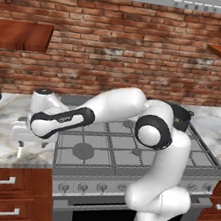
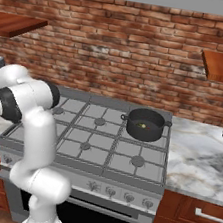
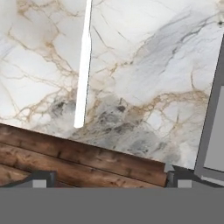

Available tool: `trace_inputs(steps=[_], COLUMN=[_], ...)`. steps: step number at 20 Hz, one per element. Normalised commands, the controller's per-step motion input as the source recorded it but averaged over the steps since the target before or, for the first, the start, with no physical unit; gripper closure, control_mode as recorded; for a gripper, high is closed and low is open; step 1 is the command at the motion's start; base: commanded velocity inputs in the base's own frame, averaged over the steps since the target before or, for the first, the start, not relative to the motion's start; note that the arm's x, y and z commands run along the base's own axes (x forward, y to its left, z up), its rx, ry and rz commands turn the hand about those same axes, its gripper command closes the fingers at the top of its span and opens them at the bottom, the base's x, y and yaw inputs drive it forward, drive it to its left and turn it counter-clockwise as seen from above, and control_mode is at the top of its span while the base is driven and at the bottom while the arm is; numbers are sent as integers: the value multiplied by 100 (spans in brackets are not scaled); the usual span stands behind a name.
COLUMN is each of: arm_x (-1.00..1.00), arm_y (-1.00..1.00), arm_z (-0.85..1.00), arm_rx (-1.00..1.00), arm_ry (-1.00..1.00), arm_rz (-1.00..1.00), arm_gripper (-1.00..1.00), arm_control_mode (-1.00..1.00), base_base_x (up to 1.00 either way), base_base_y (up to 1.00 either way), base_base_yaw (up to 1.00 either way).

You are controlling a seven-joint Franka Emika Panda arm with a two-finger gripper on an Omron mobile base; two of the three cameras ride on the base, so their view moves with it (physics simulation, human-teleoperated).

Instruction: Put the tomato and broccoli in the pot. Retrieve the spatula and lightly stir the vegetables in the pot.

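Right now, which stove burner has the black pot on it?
The back-right one, nearest the brick wall: the pot sits on it. The other burners carry no pot.

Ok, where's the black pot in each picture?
Left base view: pot on the stove's back right burner, partly behind the robot's arm.
Right base view: same burner, in plain sight near the picture's middle.
Hand view: looks down at the marble counter and the spatula handle.
Shared landmark: the stove's grey grates, in both base views.
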Motion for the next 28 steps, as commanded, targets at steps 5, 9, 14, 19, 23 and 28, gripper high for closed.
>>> trace_inputs(steps=[5,9,14,19,23,28], arm_x=[0,0,0,9,28,18], arm_y=[11,10,4,2,1,3], arm_z=[0,-1,-17,-17,-18,-14], arm_rx=[0,0,0,0,0,0], arm_ry=[-4,-5,-1,-2,-1,0], arm_rz=[0,0,0,0,0,0], arm_gripper=[-100,-100,-100,-100,-100,-100], arm_control_mode=[-100,-100,-100,-100,-100,-100], base_base_x=[0,0,0,0,0,0], base_base_y=[0,0,0,0,0,0], base_base_yaw=[0,0,0,0,0,0])
